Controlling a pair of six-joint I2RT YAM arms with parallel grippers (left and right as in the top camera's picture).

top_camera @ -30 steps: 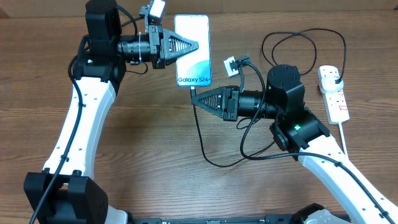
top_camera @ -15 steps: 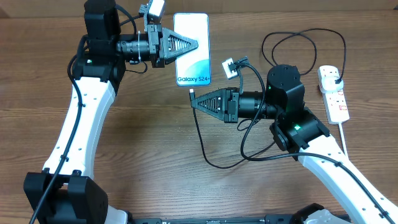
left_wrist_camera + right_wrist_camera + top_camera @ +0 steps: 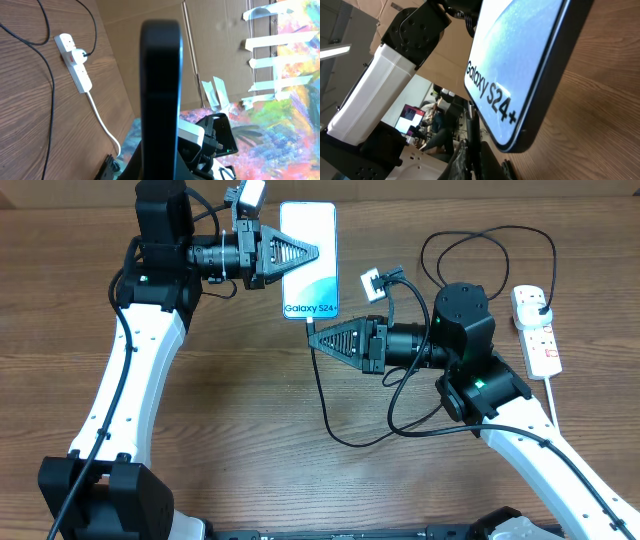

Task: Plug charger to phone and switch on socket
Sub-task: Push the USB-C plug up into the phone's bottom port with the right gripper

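The phone (image 3: pixel 314 228), with a light blue screen reading "Galaxy S24+", is at the back centre. My left gripper (image 3: pixel 312 251) is shut on its left long edge. In the left wrist view the phone (image 3: pixel 160 75) shows edge-on as a dark bar. My right gripper (image 3: pixel 312 339) is shut on the connector end of the charger (image 3: pixel 322 395), just below the phone's lower short edge. In the right wrist view the connector tip (image 3: pixel 470 117) points up beside the phone's bottom edge (image 3: pixel 515 65), apart from it. The white socket (image 3: pixel 538 332) lies at the far right with the charger's white plug in it.
The black cable loops across the wooden table (image 3: pixel 240 430) under my right arm and arcs behind it to the socket. The socket's thick white cord (image 3: pixel 552 395) runs toward the front right. The socket also shows in the left wrist view (image 3: pixel 75 62).
My right gripper with the connector has stayed almost in place beneath the phone's lower edge. The phone and left gripper have barely moved.
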